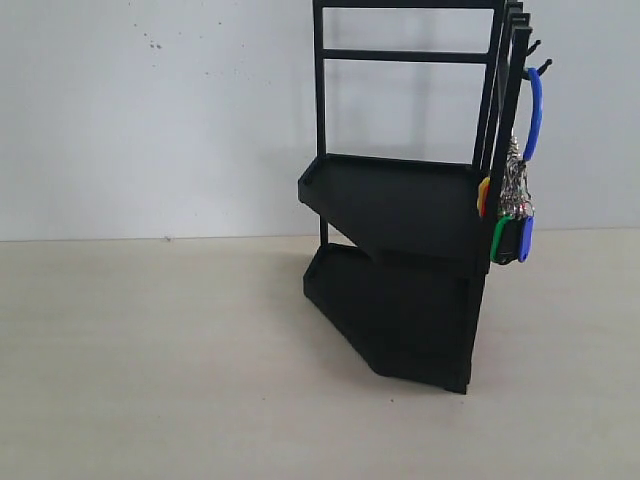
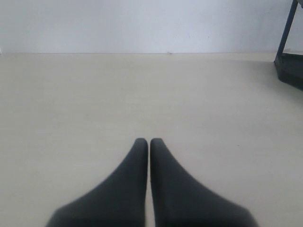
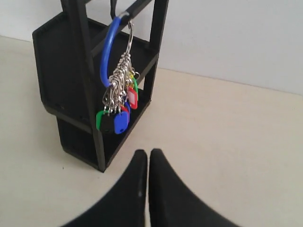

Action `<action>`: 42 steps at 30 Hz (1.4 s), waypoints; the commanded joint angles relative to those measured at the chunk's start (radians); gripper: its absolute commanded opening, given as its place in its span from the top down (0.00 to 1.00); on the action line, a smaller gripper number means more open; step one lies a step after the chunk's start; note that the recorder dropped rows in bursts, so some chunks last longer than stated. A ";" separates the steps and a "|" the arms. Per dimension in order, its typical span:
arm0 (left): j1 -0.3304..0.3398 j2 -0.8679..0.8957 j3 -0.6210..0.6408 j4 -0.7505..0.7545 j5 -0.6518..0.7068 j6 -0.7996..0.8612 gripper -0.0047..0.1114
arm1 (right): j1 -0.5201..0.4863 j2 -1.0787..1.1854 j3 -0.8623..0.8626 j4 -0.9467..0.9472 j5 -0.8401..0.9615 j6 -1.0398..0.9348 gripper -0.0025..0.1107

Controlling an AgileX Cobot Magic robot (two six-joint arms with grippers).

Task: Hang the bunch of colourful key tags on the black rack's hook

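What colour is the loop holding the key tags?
The loop is blue, clearest in the right wrist view.

We find the rack (image 1: 400,210) standing on the table (image 1: 150,350), right of centre, with the wall (image 1: 150,120) behind it. The key tag bunch (image 1: 515,200) hangs from a hook (image 1: 540,68) on the rack's right side rail, clear of the table. Our right gripper (image 3: 148,152) sits before it, apart.

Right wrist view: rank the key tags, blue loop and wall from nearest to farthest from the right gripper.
1. Key tags, low on the rack's side, facing the right gripper.
2. Blue loop, higher up.
3. Wall, behind the rack.
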 commanded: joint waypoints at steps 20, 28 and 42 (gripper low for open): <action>0.004 -0.002 -0.001 -0.007 -0.015 -0.010 0.92 | 0.001 -0.556 0.405 0.042 0.007 0.002 0.98; 0.004 -0.002 -0.001 -0.007 -0.015 -0.010 0.92 | 0.001 -0.668 0.665 0.247 -0.131 0.002 0.98; 0.004 -0.002 -0.001 -0.007 -0.015 -0.010 0.92 | 0.001 -0.668 0.665 0.251 -0.198 0.002 0.98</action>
